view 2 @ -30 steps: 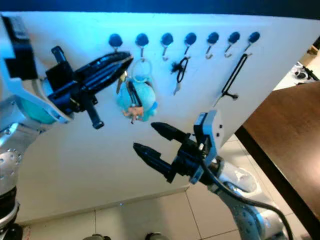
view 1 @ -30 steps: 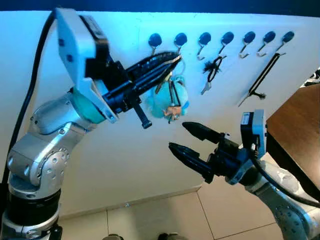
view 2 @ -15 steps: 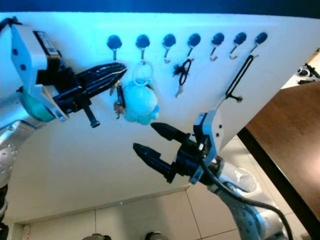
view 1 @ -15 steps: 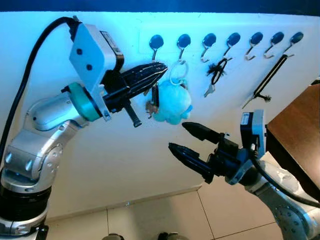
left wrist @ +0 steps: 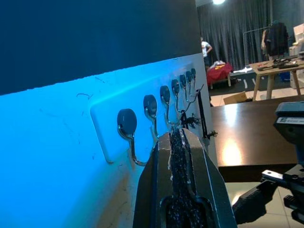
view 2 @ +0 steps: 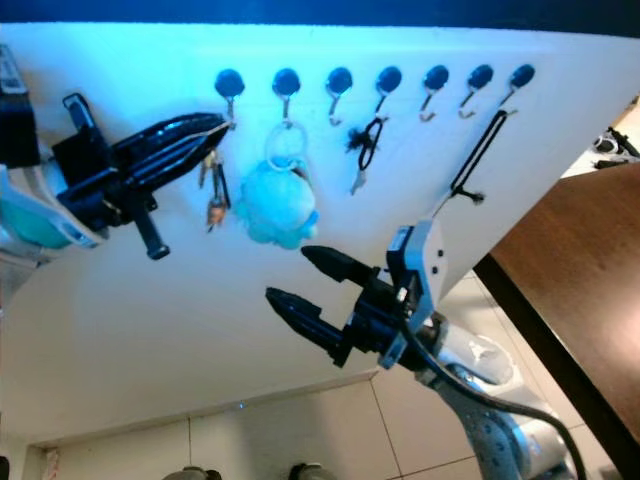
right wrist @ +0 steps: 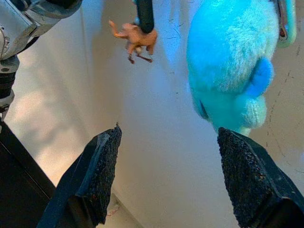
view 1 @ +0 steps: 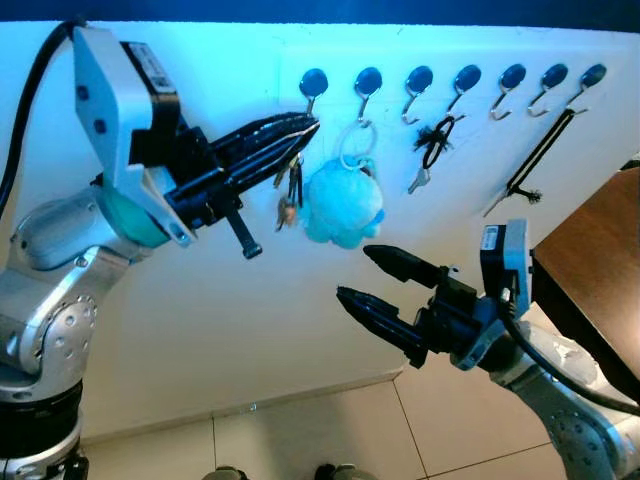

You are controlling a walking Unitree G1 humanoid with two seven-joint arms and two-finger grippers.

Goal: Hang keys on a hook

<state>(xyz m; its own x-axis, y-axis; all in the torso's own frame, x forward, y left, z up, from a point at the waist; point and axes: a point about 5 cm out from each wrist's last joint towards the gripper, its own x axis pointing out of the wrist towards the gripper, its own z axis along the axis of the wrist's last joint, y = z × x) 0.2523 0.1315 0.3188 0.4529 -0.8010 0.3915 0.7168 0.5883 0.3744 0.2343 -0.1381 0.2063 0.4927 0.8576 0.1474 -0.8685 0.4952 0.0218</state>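
Observation:
My left gripper (view 1: 312, 123) is shut on the ring of a small bunch of keys (view 1: 290, 192) with a brown charm. Its tips are just under the first hook (view 1: 311, 84) of a white wall rail, and the keys dangle below the fingers. I cannot tell whether the ring touches that hook. In the left wrist view the shut fingers (left wrist: 179, 156) point at the row of hooks. A light blue plush toy (view 1: 343, 206) hangs by a ring from the second hook (view 1: 367, 82). Lower down, my right gripper (view 1: 353, 273) stands open under the plush, holding nothing; its view shows the plush (right wrist: 232, 61) and the charm (right wrist: 135, 40).
A black cord with a key (view 1: 428, 140) hangs on the fourth hook, and a long black strap (view 1: 530, 155) on the last one. A dark brown table (view 1: 598, 235) stands at the right. Pale floor tiles (view 1: 320, 435) lie below the wall.
My left gripper has carried the keys to the left, away from the plush and the second hook, to just under the first hook. The right arm has not moved.

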